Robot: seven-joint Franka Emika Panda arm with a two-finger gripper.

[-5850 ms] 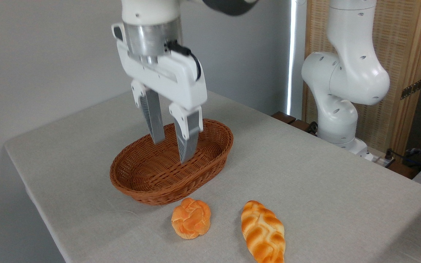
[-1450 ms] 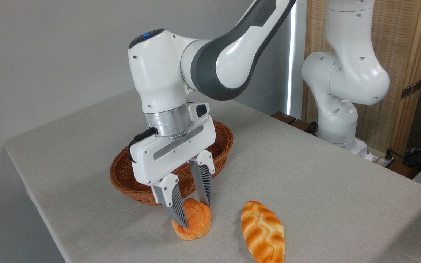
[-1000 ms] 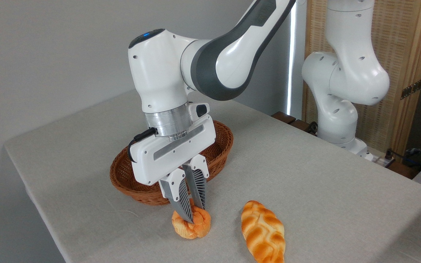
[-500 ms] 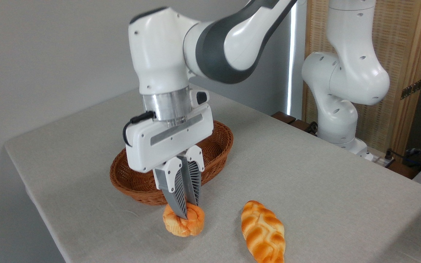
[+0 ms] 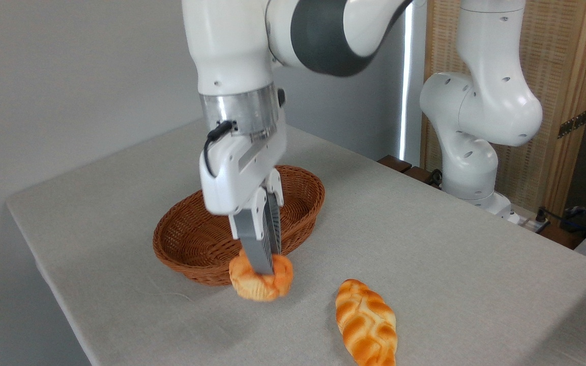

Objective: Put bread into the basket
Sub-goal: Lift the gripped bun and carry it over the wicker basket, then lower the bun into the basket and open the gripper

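One knotted bread (image 5: 261,278), pinched between the narrow fingers of the claw (image 5: 262,268), hangs just in front of the basket (image 5: 186,244), apparently lifted clear of the tabletop (image 5: 425,254) to pass its rim.

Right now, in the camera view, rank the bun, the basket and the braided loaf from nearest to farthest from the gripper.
1. Bun: pinched between the fingers of the gripper.
2. Basket: directly behind the bun.
3. Braided loaf: lying to the right on the table, clearly apart.

A plain grey wall (image 5: 69,76) meets a wooden woven screen (image 5: 562,76).
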